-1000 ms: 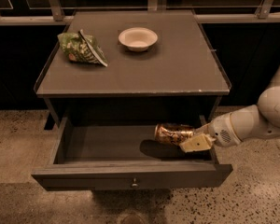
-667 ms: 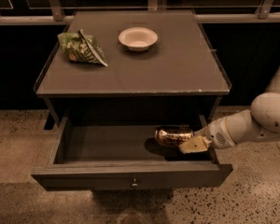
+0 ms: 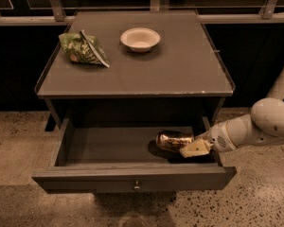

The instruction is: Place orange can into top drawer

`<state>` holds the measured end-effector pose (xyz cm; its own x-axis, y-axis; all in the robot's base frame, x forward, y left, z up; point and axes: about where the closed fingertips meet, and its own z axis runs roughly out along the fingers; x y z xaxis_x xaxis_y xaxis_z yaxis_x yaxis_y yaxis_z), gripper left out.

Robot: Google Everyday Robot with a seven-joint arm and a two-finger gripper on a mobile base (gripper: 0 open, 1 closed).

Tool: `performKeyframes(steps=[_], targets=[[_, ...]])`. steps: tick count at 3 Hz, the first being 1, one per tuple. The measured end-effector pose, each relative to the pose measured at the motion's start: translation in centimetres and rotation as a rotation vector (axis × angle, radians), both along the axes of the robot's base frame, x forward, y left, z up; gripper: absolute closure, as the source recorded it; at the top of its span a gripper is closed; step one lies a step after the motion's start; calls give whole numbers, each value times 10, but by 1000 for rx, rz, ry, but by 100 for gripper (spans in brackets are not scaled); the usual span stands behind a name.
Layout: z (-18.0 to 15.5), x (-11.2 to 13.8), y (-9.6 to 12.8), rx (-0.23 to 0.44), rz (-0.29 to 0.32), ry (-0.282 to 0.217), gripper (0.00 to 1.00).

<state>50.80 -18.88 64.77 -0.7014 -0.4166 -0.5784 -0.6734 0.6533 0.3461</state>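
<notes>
The orange can (image 3: 173,140) lies on its side inside the open top drawer (image 3: 109,145), in its right half, with a dark shadow under it. My gripper (image 3: 193,147) reaches in from the right over the drawer's right wall, and its pale fingers are opening at the can's right end. I cannot tell whether the can rests on the drawer floor or hangs just above it. The drawer is pulled well out, and its front panel with a small round knob (image 3: 137,186) faces the camera.
A white bowl (image 3: 140,39) and a green chip bag (image 3: 83,48) sit at the back of the cabinet top (image 3: 180,70). My white arm (image 3: 265,124) comes in from the right. Speckled floor surrounds the cabinet, and a railing runs behind it.
The can and my gripper have sunk slightly lower into the drawer and shifted a little left. The drawer, bowl and bag have not moved.
</notes>
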Motion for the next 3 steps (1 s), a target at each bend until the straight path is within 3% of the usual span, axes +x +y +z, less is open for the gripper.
performKeyframes(steps=[3], targets=[[0, 0, 0, 0, 0, 0, 12]])
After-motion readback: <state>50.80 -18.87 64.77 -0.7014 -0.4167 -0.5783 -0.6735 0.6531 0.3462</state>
